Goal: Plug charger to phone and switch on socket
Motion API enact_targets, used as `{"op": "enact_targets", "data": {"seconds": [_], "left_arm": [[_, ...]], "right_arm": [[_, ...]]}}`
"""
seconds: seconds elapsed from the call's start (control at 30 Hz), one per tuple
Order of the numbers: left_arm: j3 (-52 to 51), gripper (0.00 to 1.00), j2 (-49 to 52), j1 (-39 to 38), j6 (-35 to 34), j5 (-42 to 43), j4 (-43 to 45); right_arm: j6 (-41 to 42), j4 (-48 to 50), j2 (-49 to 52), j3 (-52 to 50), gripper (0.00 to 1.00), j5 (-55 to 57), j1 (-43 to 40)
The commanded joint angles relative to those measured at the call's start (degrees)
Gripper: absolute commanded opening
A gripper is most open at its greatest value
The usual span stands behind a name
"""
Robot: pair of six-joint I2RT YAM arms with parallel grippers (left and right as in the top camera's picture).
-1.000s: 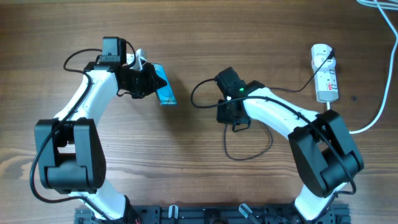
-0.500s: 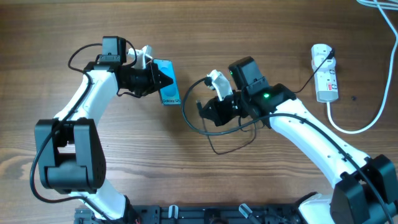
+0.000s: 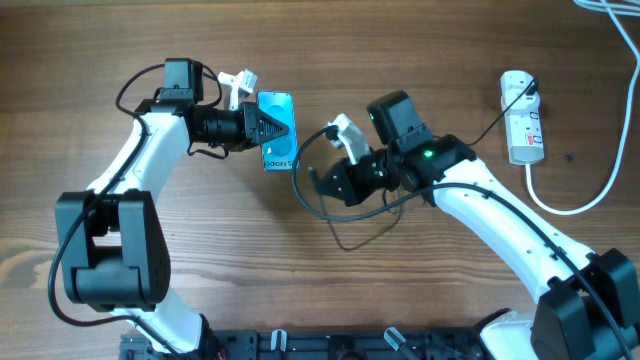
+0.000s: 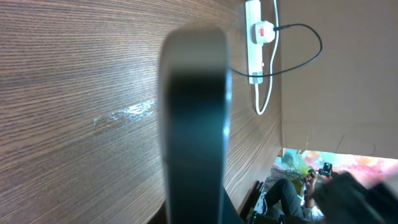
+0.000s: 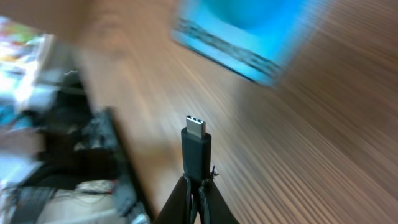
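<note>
My right gripper [image 5: 198,188] pinches the black charger [image 5: 195,149], flat tip near the glossy phone [image 5: 249,37] my left gripper [image 3: 262,128] clamps.

I work at what looks like a robotics lab bench: a wood-grain table [image 3: 320,60], with my left arm [image 3: 135,165] and right arm [image 3: 500,215] rooted at a black rail [image 3: 330,345] along the bottom edge. A white power strip [image 3: 523,118] lies at upper right. Blurred colourful clutter [image 4: 323,171] fills my left wrist view's lower right.
</note>
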Motion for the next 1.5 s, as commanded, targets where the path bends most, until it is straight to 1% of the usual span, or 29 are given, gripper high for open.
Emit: {"op": "enact_targets", "data": {"seconds": [0.0,0.1,0.17,0.3,0.43,0.6,0.67,0.7,0.77,0.87,0.9,1.13,1.23,1.33,1.43,1.47], "left_arm": [[0.1,0.04,-0.2,0.2,1.7,2.0,0.0],[0.1,0.04,-0.2,0.2,1.7,2.0,0.0],[0.1,0.04,-0.2,0.2,1.7,2.0,0.0],[0.1,0.04,-0.2,0.2,1.7,2.0,0.0],[0.1,0.04,-0.2,0.2,1.7,1.9,0.0],[0.1,0.04,-0.2,0.2,1.7,1.9,0.0],[0.1,0.04,-0.2,0.2,1.7,1.9,0.0],[0.1,0.04,-0.2,0.2,1.7,1.8,0.0],[0.1,0.04,-0.2,0.2,1.7,1.6,0.0],[0.1,0.04,-0.2,0.2,1.7,0.7,0.0],[0.1,0.04,-0.2,0.2,1.7,0.5,0.0],[0.1,0.04,-0.2,0.2,1.7,0.5,0.0],[0.1,0.04,-0.2,0.2,1.6,0.5,0.0],[0.1,0.04,-0.2,0.2,1.6,0.5,0.0],[0.1,0.04,-0.2,0.2,1.6,0.5,0.0],[0.1,0.04,-0.2,0.2,1.6,0.5,0.0]], "right_arm": [[5.1,-7.3,1.0,-0.1,0.04,21.7,0.1],[10.2,-14.8,3.8,-0.1,0.04,34.6,0.1],[12.5,-17.7,6.7,-0.1,0.04,39.1,0.1],[13.2,-19.5,12.3,-0.1,0.04,41.7,0.1],[17.8,-21.6,18.1,-0.1,0.04,49.3,0.0],[18.0,-19.7,21.8,-0.1,0.04,49.6,0.0],[18.0,-18.6,21.9,-0.1,0.13,49.6,0.0],[18.0,-18.0,21.9,-0.1,0.21,49.6,0.0],[18.0,-17.9,21.9,-0.1,0.43,49.4,0.0],[18.1,-18.4,21.9,-0.1,0.59,49.0,0.0],[18.6,-18.6,21.9,-0.1,0.61,48.7,0.0],[19.4,-19.3,21.9,-0.7,0.6,37.4,0.0],[19.2,-19.3,21.9,-3.5,0.6,36.8,0.0],[17.6,-15.8,21.9,-7.1,0.6,36.7,0.0],[14.7,-13.7,21.9,-8.4,0.54,36.1,0.0],[14.0,-13.6,21.9,-8.4,0.47,36.2,0.0]]}}
